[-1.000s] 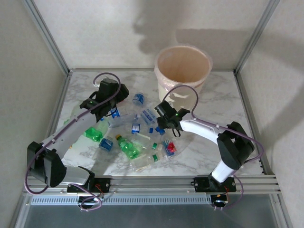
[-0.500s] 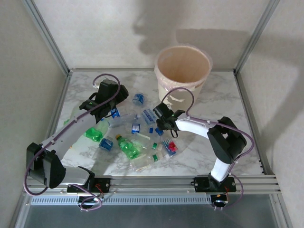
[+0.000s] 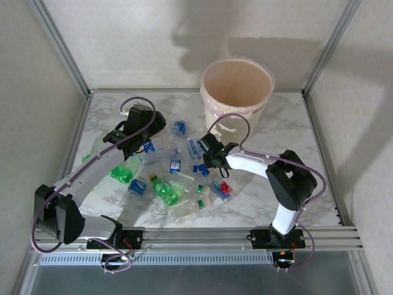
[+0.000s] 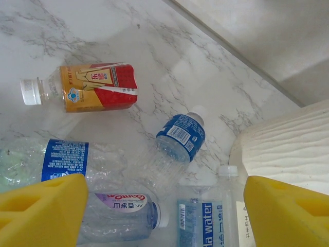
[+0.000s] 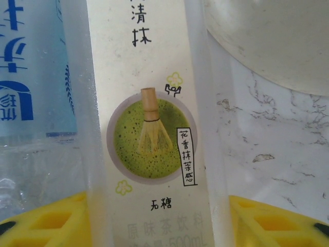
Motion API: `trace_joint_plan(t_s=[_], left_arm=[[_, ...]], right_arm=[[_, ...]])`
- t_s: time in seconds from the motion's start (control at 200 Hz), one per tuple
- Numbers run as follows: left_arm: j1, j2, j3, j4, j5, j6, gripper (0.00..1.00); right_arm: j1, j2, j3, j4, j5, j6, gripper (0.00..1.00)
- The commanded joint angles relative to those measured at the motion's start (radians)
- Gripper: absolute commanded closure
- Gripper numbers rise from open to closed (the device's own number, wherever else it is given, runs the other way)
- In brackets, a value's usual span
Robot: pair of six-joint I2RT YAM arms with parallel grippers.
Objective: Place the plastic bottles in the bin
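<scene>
- The bin (image 3: 261, 109), a round cream bucket lined with thin pinkish plastic, stood upright at the far side;
- The plastic bottles (image 3: 175, 166) lay crushed and scattered on their sides just before it; most were clear with blue labels, some green (image 3: 167, 192);
- A red-and-orange-labelled bottle (image 4: 95, 87) lay apart; a matcha-labelled bottle (image 5: 149, 128) lay against a blue-labelled one (image 5: 36, 77).

A white marble tabletop (image 3: 319, 135) with grey veins is spreading across the enclosure floor, catching soft glare near its back edge. Plain pale walls (image 3: 123, 43) are closing it in on three sides (a broad blurred shadow (image 3: 202, 37) is falling across the rear one). Two aluminium posts, left (image 3: 61, 46) and right (image 3: 331, 46), are slanting up from the back corners. A slotted metal rail (image 3: 202, 235) is running along the near edge, with a perforated strip (image 3: 184, 258) lying just below it.
</scene>
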Motion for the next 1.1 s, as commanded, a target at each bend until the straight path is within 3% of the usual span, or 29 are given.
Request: trace_joint_plan(t_s=[0.0,0.546,0.841,1.096], left_arm=[[-0.001,-0.028,-0.013,0.007,0.004,-0.016,0.21],[-0.001,-0.014,-0.003,0.021,-0.009,-0.028,0.21],[-0.001,-0.005,0.007,0.064,0.008,-0.07,0.21],[-0.001,0.052,0.061,0.063,0.03,-0.066,0.21]], right_arm=[[-0.009,-0.008,-0.017,-0.033,-0.018,0.009,0.57],[0.141,-0.298,0.052,-0.253,0.012,0.063,0.64],[0.22,-0.378,0.242,-0.366,0.013,0.054,0.65],[0.245,-0.381,0.458,-0.444,0.086,-0.02,0.65]])
